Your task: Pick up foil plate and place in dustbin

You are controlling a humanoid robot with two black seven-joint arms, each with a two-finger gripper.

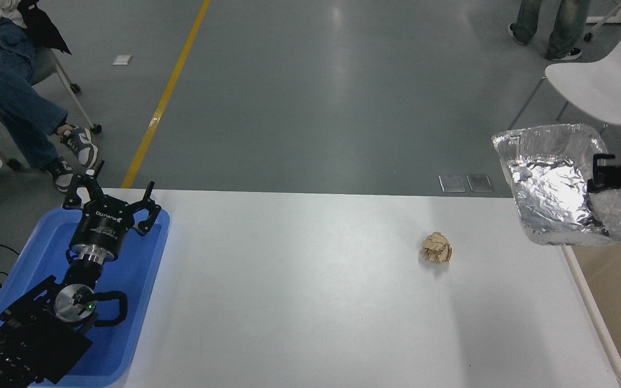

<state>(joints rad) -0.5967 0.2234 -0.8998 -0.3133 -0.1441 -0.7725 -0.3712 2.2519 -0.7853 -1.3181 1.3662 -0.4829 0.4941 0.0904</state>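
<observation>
Clamped on the right rim of the foil plate [550,186], your right gripper [597,178] comes in from the right edge and holds the tray in the air, tilted so its shiny inside faces you. You have the plate at the table's [299,302] far right corner — its lower edge hangs over the rim of the dustbin [593,312], which stands just beside the table's right side. Your left gripper [110,205] sits parked at the lower left over the blue tray [143,302], fingers spread wide, gripping nothing. You can see a crumpled paper ball [436,248] lying on the table, left of the plate and apart from it.
</observation>
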